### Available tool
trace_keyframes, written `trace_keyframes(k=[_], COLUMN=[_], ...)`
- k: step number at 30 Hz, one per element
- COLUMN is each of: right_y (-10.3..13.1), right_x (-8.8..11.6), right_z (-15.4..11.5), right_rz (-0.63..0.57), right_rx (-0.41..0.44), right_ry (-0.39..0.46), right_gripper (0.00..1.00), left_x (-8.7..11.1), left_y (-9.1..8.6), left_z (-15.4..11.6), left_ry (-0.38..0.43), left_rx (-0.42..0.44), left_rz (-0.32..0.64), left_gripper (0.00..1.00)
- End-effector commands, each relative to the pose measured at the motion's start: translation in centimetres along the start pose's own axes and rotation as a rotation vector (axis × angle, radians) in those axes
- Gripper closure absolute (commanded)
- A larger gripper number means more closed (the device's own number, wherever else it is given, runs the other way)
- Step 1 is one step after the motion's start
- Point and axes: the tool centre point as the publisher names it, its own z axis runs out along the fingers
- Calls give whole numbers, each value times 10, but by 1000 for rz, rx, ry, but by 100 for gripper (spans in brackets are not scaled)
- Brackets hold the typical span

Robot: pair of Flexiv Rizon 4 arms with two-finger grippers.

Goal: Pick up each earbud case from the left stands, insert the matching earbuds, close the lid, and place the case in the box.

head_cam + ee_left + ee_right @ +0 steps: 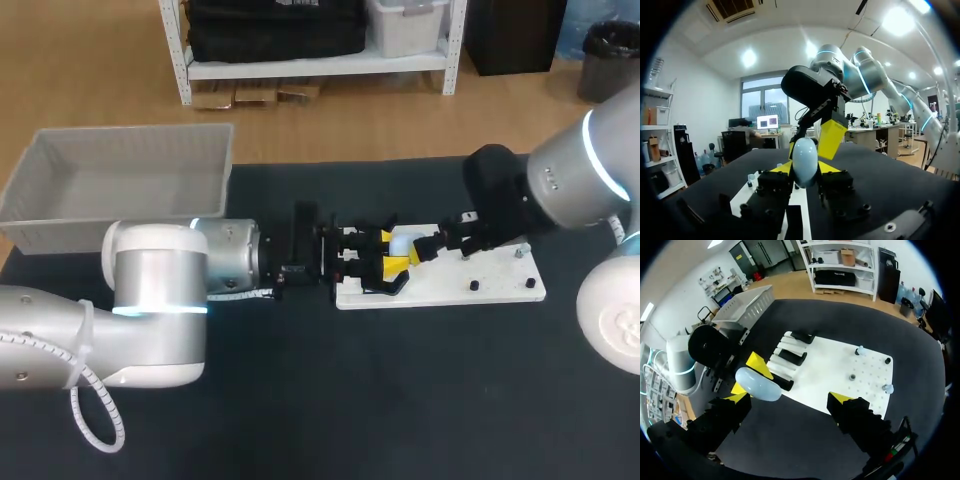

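My left gripper [392, 252] is shut on a pale blue earbud case [401, 240], held just above the near-left end of the white stand board [500, 285]. In the left wrist view the case [805, 161] stands upright between the yellow tips of that gripper [805, 171]. My right gripper [789, 397] is wide open; one of its fingers [737, 399] is close beside the case [758, 385], the other well apart from it. Black stands [791, 357] and small earbuds [858, 351] sit on the board.
A grey plastic box [120, 185] stands at the table's back left, seen also beyond my left arm as the box [745, 305]. The board takes up the table's middle right, with dark tabletop in front of it.
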Motion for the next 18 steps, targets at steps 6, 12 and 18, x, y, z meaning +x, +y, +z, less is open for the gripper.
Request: trace_keyframes(k=[6, 12, 18], right_y=[1, 3, 1], right_x=[-4, -7, -12], right_z=[-3, -10, -16], right_rz=[6, 8, 8], right_rx=[15, 6, 7], right_ry=[-13, -23, -35], right_gripper=[0, 0, 0], left_x=[1, 1, 1], left_y=[-2, -2, -2], left_z=[0, 0, 0], left_ry=[-4, -4, -4], left_rx=[-3, -3, -3], left_rz=[3, 3, 3], left_gripper=[100, 100, 100])
